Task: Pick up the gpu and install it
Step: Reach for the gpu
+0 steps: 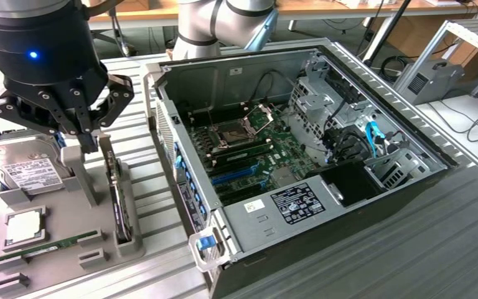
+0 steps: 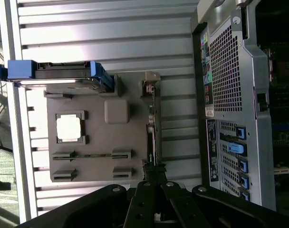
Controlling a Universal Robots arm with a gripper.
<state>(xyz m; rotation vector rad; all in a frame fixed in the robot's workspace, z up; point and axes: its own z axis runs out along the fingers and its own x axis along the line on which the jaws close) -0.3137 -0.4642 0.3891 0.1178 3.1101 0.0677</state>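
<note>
**Gripper** (image 1: pixel 89 141): black claw on a dark arm. Its fingers are closed together with nothing seen between them. It hangs over the grey parts tray (image 1: pixel 65 265), and in the wrist view (image 2: pixel 154 177) it lines up with one end of the card.

**Gpu** (image 1: pixel 121 202): slim black card with a silver bracket. It stands on edge in a slot along the side of the tray nearest the case. Whether the claw touches it cannot be told.

**Beside it:**
- Upright grey block (image 1: pixel 82 174), just beside the card, with the fingertips in front of it in the exterior view.
- Silver hard drive with white label (image 1: pixel 25 169).
- Square silver processor chip (image 1: pixel 25 225).
- Narrow green memory stick (image 1: pixel 50 245).

**Open black computer case** (image 1: pixel 347 249): on the exterior view's right of the tray. Its green motherboard (image 1: pixel 260 152) is exposed. Its rear wall, with blue slot latches (image 1: pixel 193 193), stands near the card.

**Ribbed metal tabletop** (image 1: pixel 472 249): under everything.
</note>
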